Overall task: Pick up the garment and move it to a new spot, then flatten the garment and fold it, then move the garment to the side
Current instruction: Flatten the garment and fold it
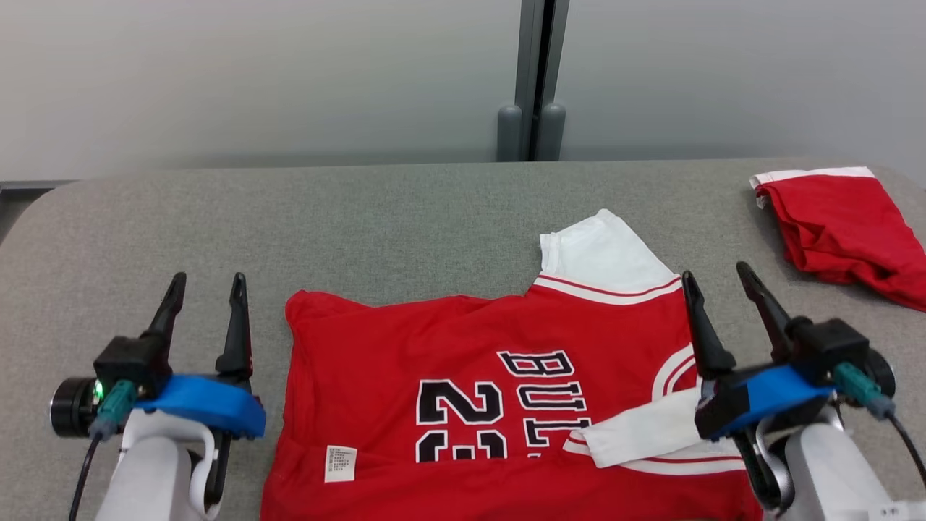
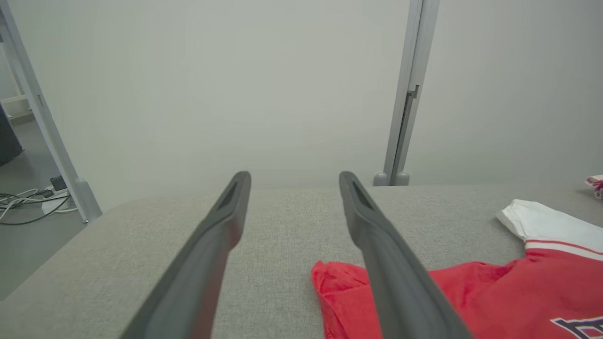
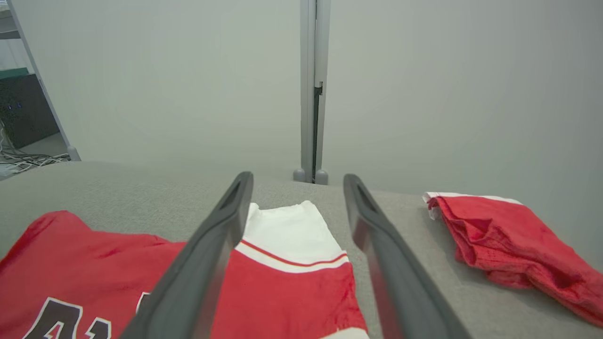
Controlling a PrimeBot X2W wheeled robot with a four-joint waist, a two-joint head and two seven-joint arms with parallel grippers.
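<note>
The red jersey (image 1: 434,340) lies flat at the near edge of the grey tabletop (image 1: 289,217), between my two claws. My left claw (image 1: 208,276) hangs over bare tabletop just beside the jersey's left edge, its fingers spread wide and holding nothing. My right claw (image 1: 714,271), equally wide and empty, is above the jersey's right side by a white sleeve (image 1: 604,253) with red stripes. Black, white-edged letters "BUL" and a "2" are readable. The white label (image 1: 340,463) has print too small to read. A crumpled red garment (image 1: 839,217) with a white band sits at the far right corner. The tabletop looks like coarse woven fabric.
</note>
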